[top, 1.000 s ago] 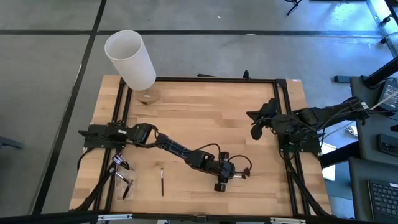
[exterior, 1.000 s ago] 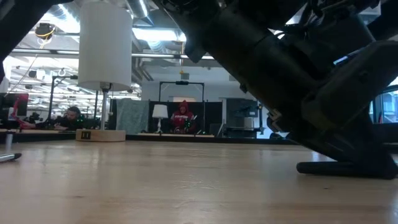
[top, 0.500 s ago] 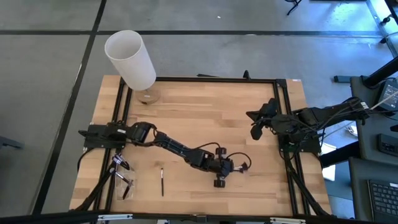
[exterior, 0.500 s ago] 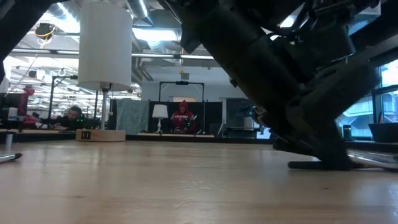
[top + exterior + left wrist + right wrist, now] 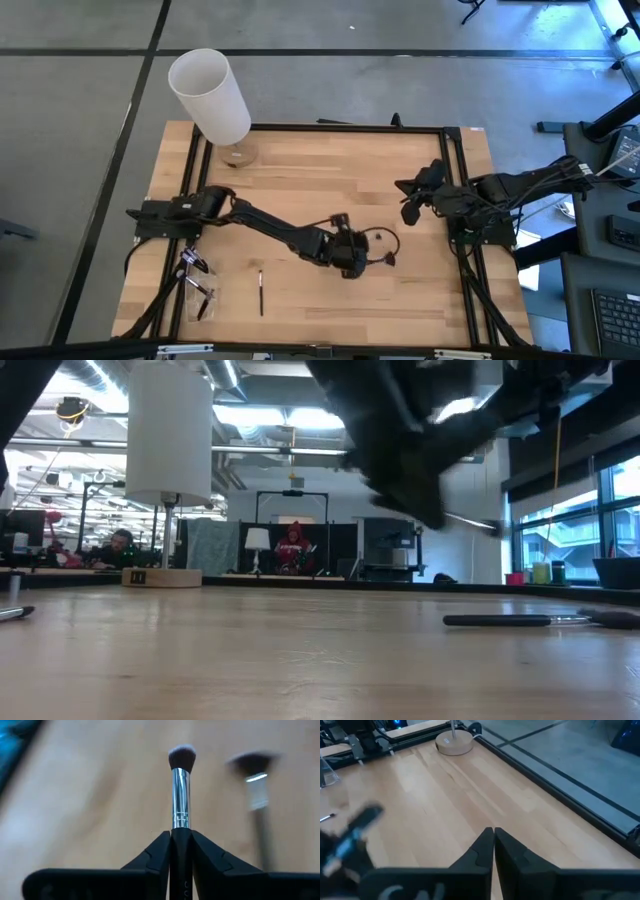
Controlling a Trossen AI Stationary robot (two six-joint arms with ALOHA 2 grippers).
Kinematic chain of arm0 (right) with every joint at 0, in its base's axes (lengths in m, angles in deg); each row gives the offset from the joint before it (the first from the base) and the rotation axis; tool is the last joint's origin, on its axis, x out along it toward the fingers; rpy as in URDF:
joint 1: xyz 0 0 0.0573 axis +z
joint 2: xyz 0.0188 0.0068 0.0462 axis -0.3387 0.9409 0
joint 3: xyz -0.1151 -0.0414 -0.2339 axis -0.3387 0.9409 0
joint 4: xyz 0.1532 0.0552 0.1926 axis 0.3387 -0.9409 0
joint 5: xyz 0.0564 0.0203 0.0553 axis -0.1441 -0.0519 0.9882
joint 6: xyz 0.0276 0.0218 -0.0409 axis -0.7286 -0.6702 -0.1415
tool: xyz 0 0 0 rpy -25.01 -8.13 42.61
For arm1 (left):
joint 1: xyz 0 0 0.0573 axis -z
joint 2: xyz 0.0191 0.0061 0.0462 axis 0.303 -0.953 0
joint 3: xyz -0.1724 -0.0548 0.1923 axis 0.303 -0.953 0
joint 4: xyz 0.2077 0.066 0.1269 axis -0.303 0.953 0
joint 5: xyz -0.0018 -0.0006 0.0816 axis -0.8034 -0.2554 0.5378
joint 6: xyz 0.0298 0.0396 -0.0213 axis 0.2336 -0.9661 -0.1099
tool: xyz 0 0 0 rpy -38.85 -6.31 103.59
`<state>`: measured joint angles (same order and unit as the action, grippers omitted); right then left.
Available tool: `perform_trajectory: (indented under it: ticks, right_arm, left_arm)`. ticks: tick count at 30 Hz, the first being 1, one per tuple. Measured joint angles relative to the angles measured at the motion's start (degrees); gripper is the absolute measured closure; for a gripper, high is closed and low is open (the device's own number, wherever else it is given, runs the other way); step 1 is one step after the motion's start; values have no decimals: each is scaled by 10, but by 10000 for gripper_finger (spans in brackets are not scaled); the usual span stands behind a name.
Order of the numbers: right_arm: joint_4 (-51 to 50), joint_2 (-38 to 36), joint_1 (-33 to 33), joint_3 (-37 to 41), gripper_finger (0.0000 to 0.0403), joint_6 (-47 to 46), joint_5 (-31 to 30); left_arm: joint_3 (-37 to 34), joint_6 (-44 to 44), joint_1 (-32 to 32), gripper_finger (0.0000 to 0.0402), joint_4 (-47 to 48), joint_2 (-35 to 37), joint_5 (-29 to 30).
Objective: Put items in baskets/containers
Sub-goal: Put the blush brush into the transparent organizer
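Note:
My left gripper point(image 5: 348, 262) hangs over the middle of the table, shut on a makeup brush point(image 5: 181, 780) with a dark handle, a silver ferrule and a small dark tuft. In the low view the gripper point(image 5: 400, 455) is above the wood. A second dark-handled brush point(image 5: 500, 620) lies flat on the table beneath and beside it, also seen in the left wrist view point(image 5: 257, 795). Another brush point(image 5: 260, 290) lies near the near edge. The see-through container point(image 5: 200, 293) sits at the near-left corner with dark brushes by it. My right gripper point(image 5: 410, 207) waits, shut, by the right edge. My left gripper pinches the brush between its two fingers point(image 5: 159, 851) on the dark handle point(image 5: 181, 845), just behind the silver ferrule. The fingers lie along the brush, whose tuft end point(image 5: 181, 756) sticks out ahead of the fingertips. The brush is lifted clear of the table.
A tall white cylinder lamp point(image 5: 210, 95) stands on a round wooden base point(image 5: 238, 155) at the far-left corner. A black frame rail point(image 5: 455, 190) borders the table. Bare wood point(image 5: 330, 180) stretches across the far half. People sit in the room beyond the table.
My left gripper has risen from the tabletop and drawn back toward the far edge and slightly left, carrying the brush up clear of the wood. The other brush has stayed flat on the table where the gripper was.

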<state>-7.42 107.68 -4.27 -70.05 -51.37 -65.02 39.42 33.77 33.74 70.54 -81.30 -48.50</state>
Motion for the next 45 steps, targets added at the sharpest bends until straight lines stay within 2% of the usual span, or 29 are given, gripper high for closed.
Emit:
perform_trajectory:
  ticks: [5,7,9,11,16,19,25,31,37,45]
  right_arm:
    - [33,27,0,6,386,-28,0]
    - [111,38,0,33,384,-2,1]
    - [230,47,-5,73,376,43,30]
    - [358,52,-25,111,362,85,97]
    - [684,88,-81,191,310,103,349]
    - [781,137,-94,201,278,82,398]
    - [858,285,-97,143,214,59,409]
    - [886,420,-97,23,166,45,498]
    - [886,503,-91,-58,167,44,513]
    - [922,546,-79,-83,201,52,536]
  left_arm:
    - [0,143,20,338,169,56,125]
    - [0,217,36,336,235,82,185]
    - [0,302,56,336,306,105,238]
    - [0,396,76,337,374,123,283]
    - [0,607,140,341,523,151,336]
    - [0,677,172,340,570,152,343]
    - [0,709,216,341,590,152,345]
    - [0,709,238,342,598,152,358]
    - [0,704,257,342,605,152,356]
    - [0,718,273,342,605,152,358]
